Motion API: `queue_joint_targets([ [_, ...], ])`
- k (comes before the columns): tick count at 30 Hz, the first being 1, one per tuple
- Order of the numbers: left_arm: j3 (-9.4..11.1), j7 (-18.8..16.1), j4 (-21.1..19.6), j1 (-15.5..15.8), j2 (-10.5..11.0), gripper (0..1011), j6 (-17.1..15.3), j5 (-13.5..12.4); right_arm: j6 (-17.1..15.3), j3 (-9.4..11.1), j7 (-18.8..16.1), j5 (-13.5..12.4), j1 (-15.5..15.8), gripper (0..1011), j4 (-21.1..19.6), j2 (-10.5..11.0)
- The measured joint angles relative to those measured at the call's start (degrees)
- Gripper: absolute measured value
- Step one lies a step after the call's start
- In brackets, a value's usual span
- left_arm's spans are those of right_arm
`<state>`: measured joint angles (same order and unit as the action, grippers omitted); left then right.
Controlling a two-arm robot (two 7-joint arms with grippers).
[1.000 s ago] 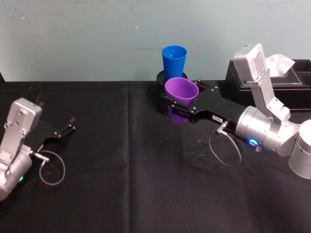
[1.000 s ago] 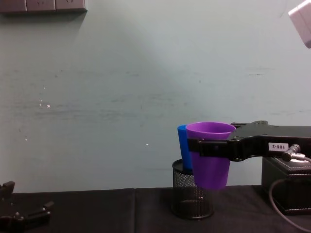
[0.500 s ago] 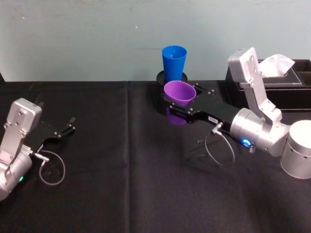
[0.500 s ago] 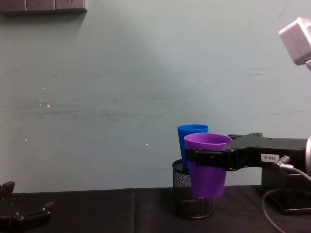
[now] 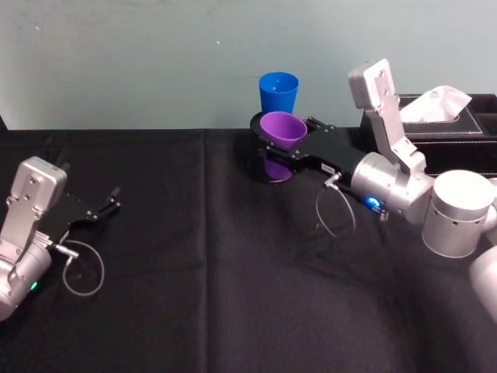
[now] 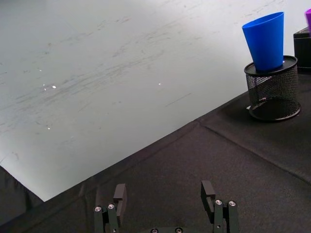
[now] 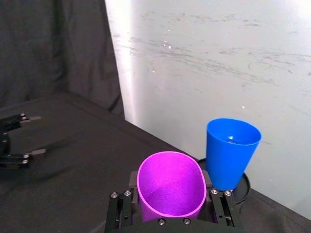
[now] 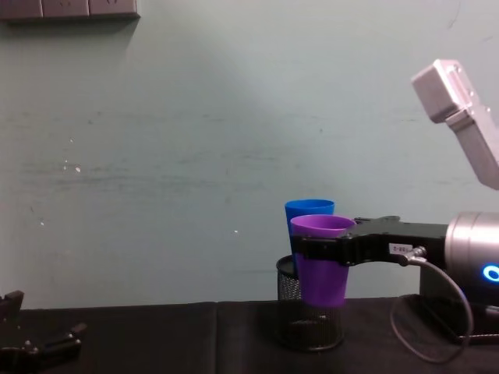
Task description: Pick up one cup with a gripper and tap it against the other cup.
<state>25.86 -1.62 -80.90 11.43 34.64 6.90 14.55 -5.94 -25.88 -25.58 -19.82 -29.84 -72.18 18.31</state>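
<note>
Held low over the tabletop (image 5: 194,272) at the robot's left, the left hand (image 5: 105,206) lies idle, its fingers spread apart in its own wrist view. Farther out, the right hand (image 5: 286,155) grips the purple cup (image 5: 281,128) and holds it upright in the air, just in front of the blue cup (image 5: 279,92). The blue cup stands loose on an upturned mesh holder (image 6: 272,92) near the wall.

The main risk is too hard a push. The blue cup only stands on the holder, so a firm knock could tip it off or shove the holder along the cloth. The purple cup's lower half hangs level with the holder's rim, so it may strike the mesh instead of the blue cup. Its mouth also looks squeezed oval between the jaws, and a jolt might pop it free.

The chest view shows the heights, with the purple rim slightly under the blue one, but the cups overlap there and any gap is hidden. The right wrist view sets them side by side, seemingly just apart. The left wrist view shows the blue cup standing on top of the holder.
</note>
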Motion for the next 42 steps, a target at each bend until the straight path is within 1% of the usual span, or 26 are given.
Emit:
queue_joint_targets([
  [2, 0.0, 0.0, 0.0, 0.0, 0.0, 1000, 0.0, 0.0, 0.32, -0.04, -0.03, 0.14, -0.69, 723, 1.18, -0.43],
  [4, 0.0, 0.0, 0.0, 0.0, 0.0, 1000, 0.0, 0.0, 0.88, -0.09, -0.1, 0.49, -1.85, 723, 3.37, -1.27],
  [5, 0.0, 0.0, 0.0, 0.0, 0.0, 1000, 0.0, 0.0, 0.88, -0.09, -0.1, 0.49, -1.85, 723, 3.37, -1.27],
  [8, 0.0, 0.0, 0.0, 0.0, 0.0, 1000, 0.0, 0.0, 1.49, -0.12, -0.4, 0.87, -3.08, 723, 5.59, -2.11],
  [15, 0.0, 0.0, 0.0, 0.0, 0.0, 1000, 0.0, 0.0, 2.4, -0.12, -1.02, 1.38, -5.21, 723, 9.29, -3.54],
  [33, 0.0, 0.0, 0.0, 0.0, 0.0, 1000, 0.0, 0.0, 5.13, 0.41, -2.3, 2.82, -10.51, 723, 18.08, -6.49],
  [38, 0.0, 0.0, 0.0, 0.0, 0.0, 1000, 0.0, 0.0, 5.61, 0.49, -2.56, 3.09, -11.5, 723, 19.89, -7.17],
  [42, 0.0, 0.0, 0.0, 0.0, 0.0, 1000, 0.0, 0.0, 6.22, 0.63, -2.94, 3.34, -12.61, 723, 22.08, -7.89],
])
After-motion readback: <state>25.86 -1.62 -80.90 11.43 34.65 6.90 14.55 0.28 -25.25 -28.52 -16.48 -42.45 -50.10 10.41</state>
